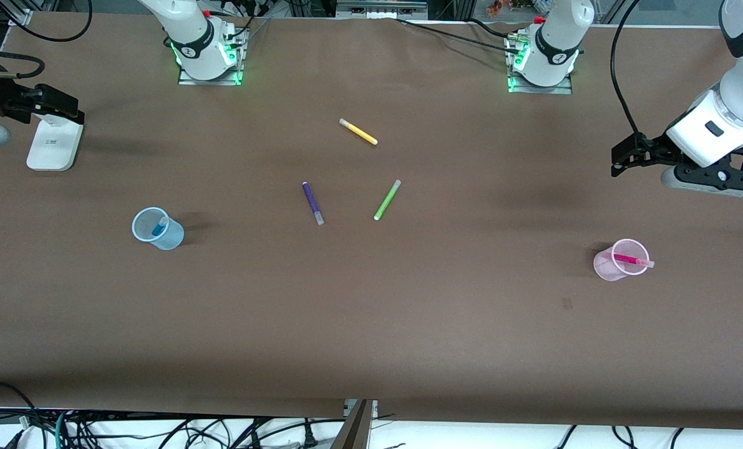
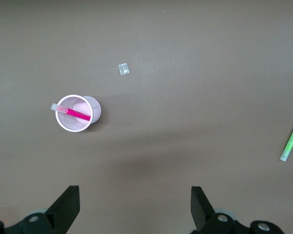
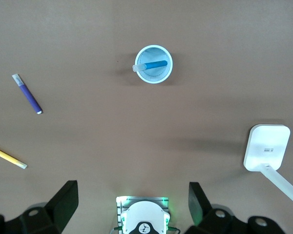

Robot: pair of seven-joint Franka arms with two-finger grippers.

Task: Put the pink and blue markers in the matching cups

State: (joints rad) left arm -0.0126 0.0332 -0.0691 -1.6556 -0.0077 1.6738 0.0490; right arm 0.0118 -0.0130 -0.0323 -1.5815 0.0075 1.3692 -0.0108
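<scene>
The pale blue cup [image 1: 157,229] stands toward the right arm's end of the table with the blue marker [image 1: 159,228] leaning inside it. Both also show in the right wrist view, the cup [image 3: 154,64] and the marker [image 3: 151,65]. The pale pink cup [image 1: 621,260] stands toward the left arm's end with the pink marker [image 1: 632,260] leaning inside it. Both also show in the left wrist view, the cup [image 2: 78,113] and the marker [image 2: 73,113]. My left gripper [image 1: 622,159] [image 2: 135,195] is open and empty, raised near the left arm's end. My right gripper [image 1: 59,107] [image 3: 133,192] is open and empty, raised at the right arm's end.
A yellow marker [image 1: 358,131], a dark purple pen [image 1: 312,202] and a lime green pen [image 1: 387,199] lie at mid-table. A white stand [image 1: 53,144] sits under my right gripper. A small clear scrap [image 2: 123,69] lies near the pink cup.
</scene>
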